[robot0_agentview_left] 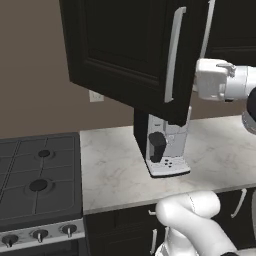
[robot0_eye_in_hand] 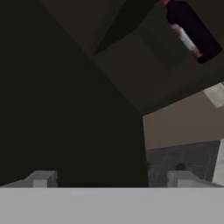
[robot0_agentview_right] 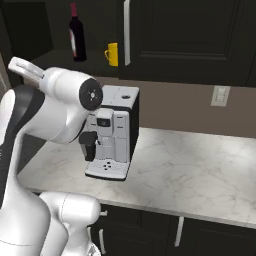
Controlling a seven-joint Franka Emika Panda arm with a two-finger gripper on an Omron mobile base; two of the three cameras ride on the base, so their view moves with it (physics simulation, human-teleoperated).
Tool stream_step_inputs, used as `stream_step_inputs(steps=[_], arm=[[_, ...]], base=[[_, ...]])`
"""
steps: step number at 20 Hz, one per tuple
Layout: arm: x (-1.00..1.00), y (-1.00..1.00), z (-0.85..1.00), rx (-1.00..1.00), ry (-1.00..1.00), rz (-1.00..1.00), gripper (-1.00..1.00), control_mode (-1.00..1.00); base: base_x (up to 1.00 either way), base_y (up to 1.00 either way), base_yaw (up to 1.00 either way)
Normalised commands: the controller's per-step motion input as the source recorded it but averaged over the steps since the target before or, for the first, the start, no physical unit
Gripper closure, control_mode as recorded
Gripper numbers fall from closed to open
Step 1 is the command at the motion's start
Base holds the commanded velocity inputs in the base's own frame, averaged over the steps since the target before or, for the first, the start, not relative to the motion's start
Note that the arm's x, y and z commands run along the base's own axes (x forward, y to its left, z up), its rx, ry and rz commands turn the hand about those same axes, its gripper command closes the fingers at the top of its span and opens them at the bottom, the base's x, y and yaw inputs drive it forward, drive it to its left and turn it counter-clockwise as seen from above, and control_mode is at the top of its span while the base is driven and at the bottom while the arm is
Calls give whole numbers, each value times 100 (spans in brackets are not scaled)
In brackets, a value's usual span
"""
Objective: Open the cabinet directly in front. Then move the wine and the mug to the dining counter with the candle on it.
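Marbled counter (robot0_agentview_right: pixel 190 165) runs below the dark wall cabinet (robot0_agentview_left: pixel 125 55), with a coffee machine (robot0_agentview_right: pixel 111 135) standing on it and a gas stove (robot0_agentview_left: pixel 37 175) joined at one end. One cabinet door is swung partly out, its pale bar handle (robot0_agentview_left: pixel 173 55) facing the room, so the first part of the task looks only partly done and the shelf inside is exposed.

On that shelf the right base view shows the wine (robot0_agentview_right: pixel 76 35) upright, with the mug (robot0_agentview_right: pixel 112 54) just beside it, nearer the edge of the other, shut door. The 2 stand close but apart.

The gripper (robot0_eye_in_hand: pixel 111 177) stands wide open with nothing between its fingertips (robot0_eye_in_hand: pixel 41 178). In the hand view the wine (robot0_eye_in_hand: pixel 190 30) lies ahead of the gripper and off to 1 side, toward the upper right corner, well apart from the tips. Its long axis runs diagonally across that view, which means the hand is rolled against the upright bottle, not that the bottle leans. Between the tips and the bottle are dark cabinet surfaces, and also the beige wall and part of the stove beyond the cabinet edge.

The coming move turns on the door: the hand seems to need to push its inner face to swing it wider open, and only then to travel toward the bottle and roll until the fingers straddle the bottle's body across its long axis. The mug's closeness to the bottle is the likely hazard, since an open finger passing on that side could knock it.
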Motion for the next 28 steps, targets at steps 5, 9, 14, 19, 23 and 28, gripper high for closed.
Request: stream_step_inputs(steps=[5, 9, 14, 19, 23, 28], arm=[[-7, 90, -1, 0, 3, 31, -100, -100], [-4, 100, -12, 0, 0, 28, -100, -100], [-15, 100, -27, 0, -4, 16, -100, -100], [1, 48, -5, 1, -1, -3, -100, -100], [0, 17, 0, 0, 0, -6, -100, -100], [1, 12, 0, 0, 0, -3, -100, -100]], base=[[0, 0, 0], [0, 0, 0], [0, 0, 0], [0, 0, 0], [0, 0, 0], [0, 0, 0]])
